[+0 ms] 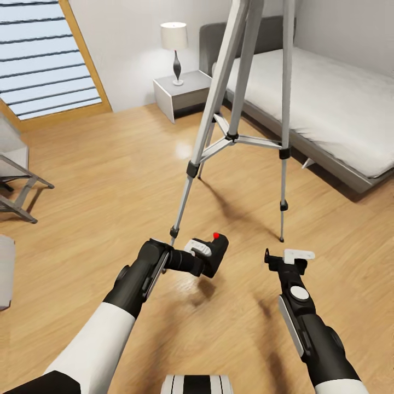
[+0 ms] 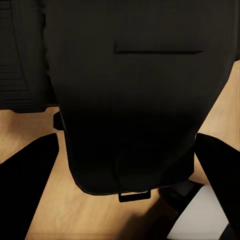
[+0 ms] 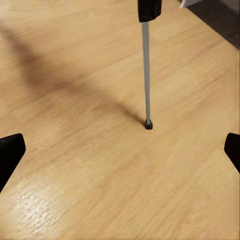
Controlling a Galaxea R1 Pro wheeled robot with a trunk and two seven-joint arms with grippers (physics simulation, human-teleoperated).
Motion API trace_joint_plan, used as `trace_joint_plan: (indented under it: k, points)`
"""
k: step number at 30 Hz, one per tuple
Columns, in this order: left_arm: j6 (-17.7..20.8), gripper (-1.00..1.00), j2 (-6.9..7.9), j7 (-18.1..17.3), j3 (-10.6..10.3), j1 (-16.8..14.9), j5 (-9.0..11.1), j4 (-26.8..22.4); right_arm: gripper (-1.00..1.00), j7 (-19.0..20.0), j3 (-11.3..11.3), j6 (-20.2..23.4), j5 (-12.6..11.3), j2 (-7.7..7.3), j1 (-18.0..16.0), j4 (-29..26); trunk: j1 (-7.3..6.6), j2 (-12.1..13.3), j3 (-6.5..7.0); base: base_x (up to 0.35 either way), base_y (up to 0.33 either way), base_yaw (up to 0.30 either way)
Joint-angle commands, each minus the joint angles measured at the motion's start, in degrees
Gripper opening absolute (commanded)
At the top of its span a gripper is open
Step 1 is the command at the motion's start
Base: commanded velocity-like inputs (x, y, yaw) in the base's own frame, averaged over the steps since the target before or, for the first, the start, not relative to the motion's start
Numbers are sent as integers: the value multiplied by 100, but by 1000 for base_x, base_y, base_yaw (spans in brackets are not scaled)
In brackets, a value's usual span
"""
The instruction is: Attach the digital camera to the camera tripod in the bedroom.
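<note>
Bedroom's light plank floor [image 1: 109, 180] is wide open around me, so no complaints about space so far. I've got the digital camera [image 1: 214, 253] clamped in my left gripper [image 1: 203, 256], held low over the floor just short of the near tripod foot, red button up; in the left wrist view its black body [image 2: 135, 100] sits squarely between the two fingers. Looks to me like the carry stage is basically done and the attach step is next. Problem is the camera tripod [image 1: 232, 131] stands right in front of me and its head runs off the top of the head view, so the next move is going to need a big lift and probably a tilt up to even see the mount. My right gripper [image 1: 284, 256] is spread wide with nothing in it, hovering over bare floor close to the tripod's right foot [image 3: 148, 124]. Things to watch: the three splayed legs and their brace sit right in my lifting path, the bed [image 1: 328, 109] closes off the right side, the nightstand [image 1: 180, 94] sits behind. Left side has the most room.
</note>
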Motion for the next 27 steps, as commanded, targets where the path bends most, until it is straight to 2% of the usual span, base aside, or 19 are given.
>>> trace_joint_plan:
  k: [1,20,27]
  points:
    - [18,-100,-2,-53,4,-2,-57,-1,100,-44,8,46,28,-2,-2,-8,-23,40,22,0,0,0]
    - [42,-100,-2,-40,-3,8,-69,45,100,-170,31,46,22,6,-2,-31,-440,802,415,0,0,0]
    - [27,-100,-2,-5,-3,17,-93,240,100,-171,31,50,20,6,-2,-37,-594,1083,541,0,0,0]
